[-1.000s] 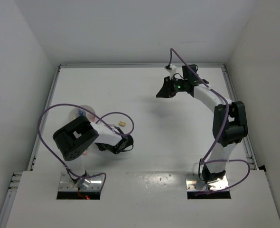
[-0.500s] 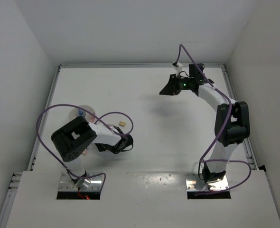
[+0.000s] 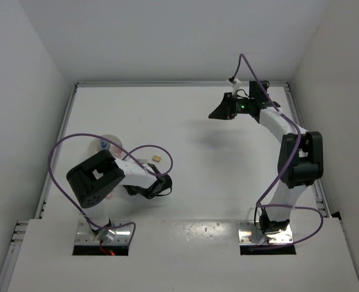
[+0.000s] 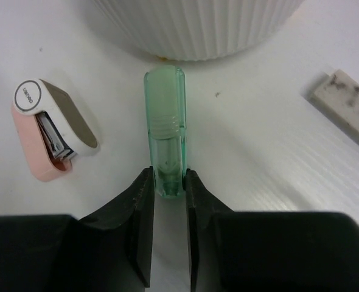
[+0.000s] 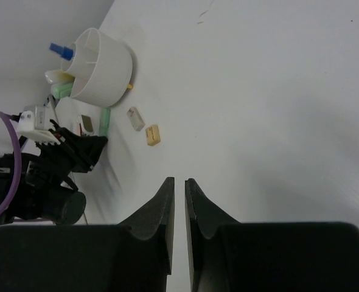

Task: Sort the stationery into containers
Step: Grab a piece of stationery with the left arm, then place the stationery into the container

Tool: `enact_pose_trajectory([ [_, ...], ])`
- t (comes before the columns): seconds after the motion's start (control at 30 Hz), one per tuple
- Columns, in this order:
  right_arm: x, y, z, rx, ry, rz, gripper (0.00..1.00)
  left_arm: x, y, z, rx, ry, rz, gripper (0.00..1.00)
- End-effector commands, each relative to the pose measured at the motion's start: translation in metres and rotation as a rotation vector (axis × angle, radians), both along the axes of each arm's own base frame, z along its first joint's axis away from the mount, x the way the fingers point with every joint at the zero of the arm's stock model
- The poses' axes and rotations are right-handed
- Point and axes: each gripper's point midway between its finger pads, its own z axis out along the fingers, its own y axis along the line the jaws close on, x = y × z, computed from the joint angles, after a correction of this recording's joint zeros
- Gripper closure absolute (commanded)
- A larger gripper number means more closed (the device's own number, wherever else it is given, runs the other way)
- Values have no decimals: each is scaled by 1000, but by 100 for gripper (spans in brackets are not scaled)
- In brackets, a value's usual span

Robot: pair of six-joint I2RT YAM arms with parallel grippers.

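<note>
my left gripper (image 4: 170, 182) clamped on green marker (image 4: 165, 115)
its far end sat just beside bowl (image 4: 198, 30); right gripper (image 5: 179, 182) was together, empty

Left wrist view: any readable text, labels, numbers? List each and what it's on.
Round white label on the end of the pink mini stapler: one short line of dark print, sideways, too small and blurred to read.
Green marker: no print visible.
Grey block: dark smudges only, no text.
White ribbed bowl: no marking.
Top and right wrist views: nothing legible.
</note>
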Motion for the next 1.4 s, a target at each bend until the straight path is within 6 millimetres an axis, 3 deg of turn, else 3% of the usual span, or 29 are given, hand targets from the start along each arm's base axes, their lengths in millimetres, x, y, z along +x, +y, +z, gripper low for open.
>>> enact_pose_trajectory([
  [0.0,-2,1,26,37,-80,26,88,10,-27,10,-250,-301,185,91],
  [0.13,-3,1,23,36,-71,26,88,9,-57,29,-253,-315,115,91],
  [0.3,-2,1,24,37,-80,26,88,5,-107,52,-323,-322,14,91],
  [0.5,-5,2,21,42,-71,33,88,10,-123,83,-330,-362,-37,91],
  [0.83,-7,2,18,41,-62,33,88,34,-94,125,-316,-414,-35,91],
  [1.2,-7,2,18,41,-62,33,88,61,-41,158,-324,-446,88,91],
  [1.37,-7,2,18,41,-62,33,88,69,-32,144,-431,-404,123,91],
])
